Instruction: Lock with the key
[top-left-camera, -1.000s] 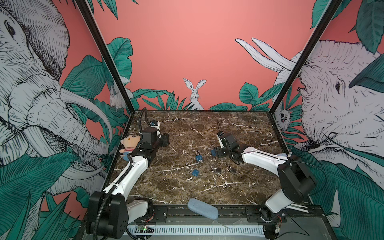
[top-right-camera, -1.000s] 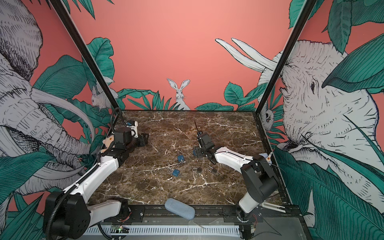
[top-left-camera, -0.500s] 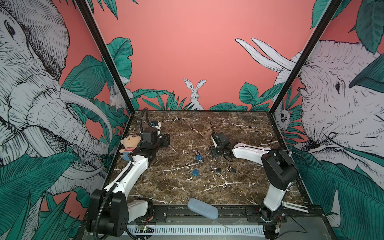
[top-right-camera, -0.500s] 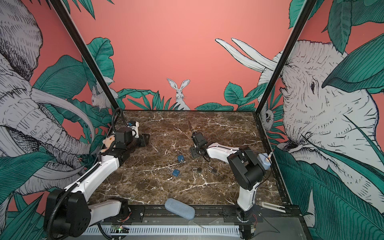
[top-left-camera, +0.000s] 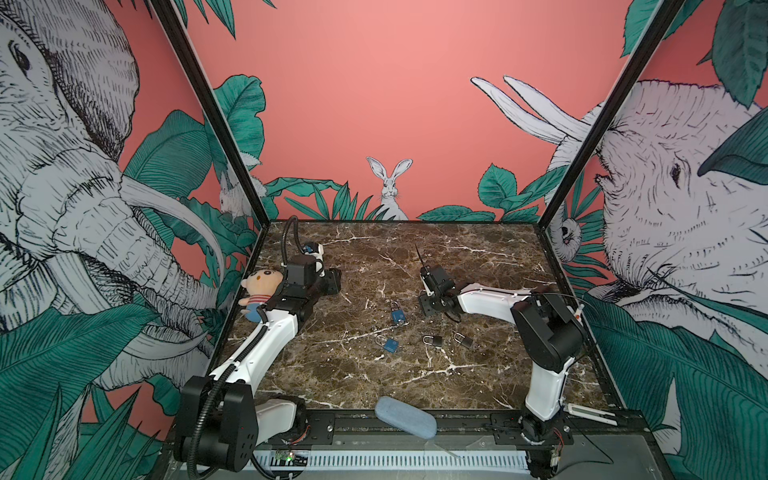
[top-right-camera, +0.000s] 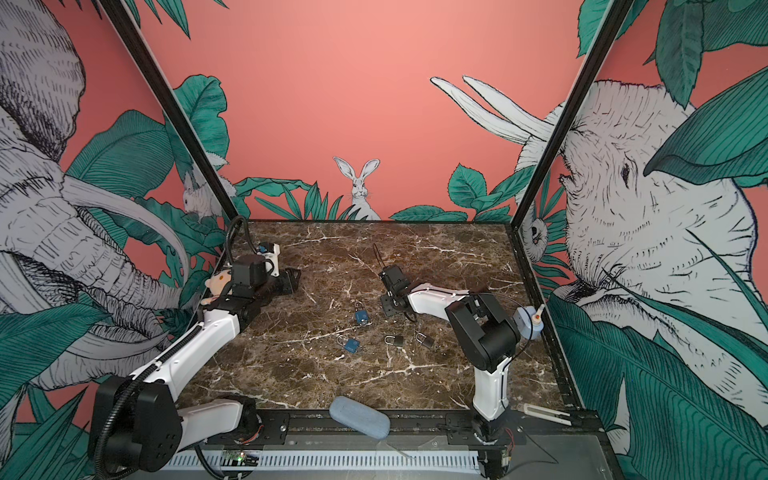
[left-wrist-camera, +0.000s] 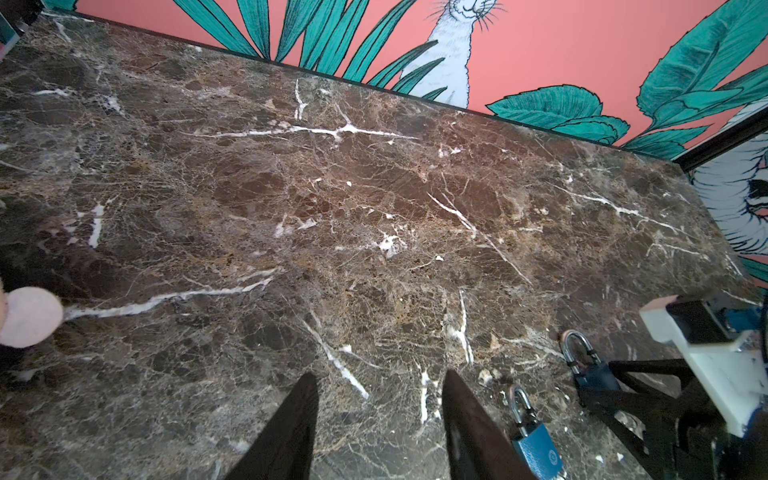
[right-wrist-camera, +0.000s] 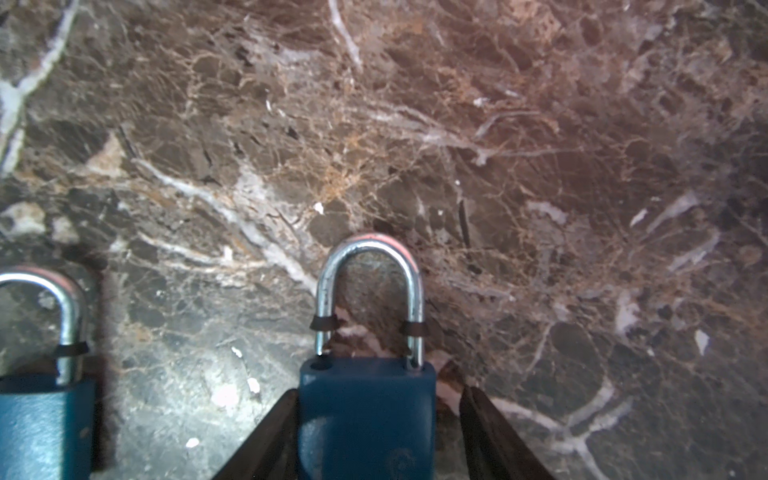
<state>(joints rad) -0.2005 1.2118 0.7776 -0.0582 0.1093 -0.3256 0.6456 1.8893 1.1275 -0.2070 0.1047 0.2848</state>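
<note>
Vs a second ago: right arm (top-left-camera: 490, 301) elbow has swung in toward the middle and the right hand (right-wrist-camera: 380, 391) has slid left onto the farther blue padlock (right-wrist-camera: 365, 415); left arm (top-left-camera: 266, 345) barely shifted. Padlock lies on the worktop (top-left-camera: 478, 257) near centre, its body between the right hand's fingers (right-wrist-camera: 276, 436) — one just beside its side, a gap at the other, so released, not clamped (shackle (right-wrist-camera: 370, 244) popped, one leg out of the body). Left hand (left-wrist-camera: 380, 374) released too, nothing between its fingers, well off to the left. Second blue padlock (top-left-camera: 390, 345) lies nearby, nearer the front edge.
</note>
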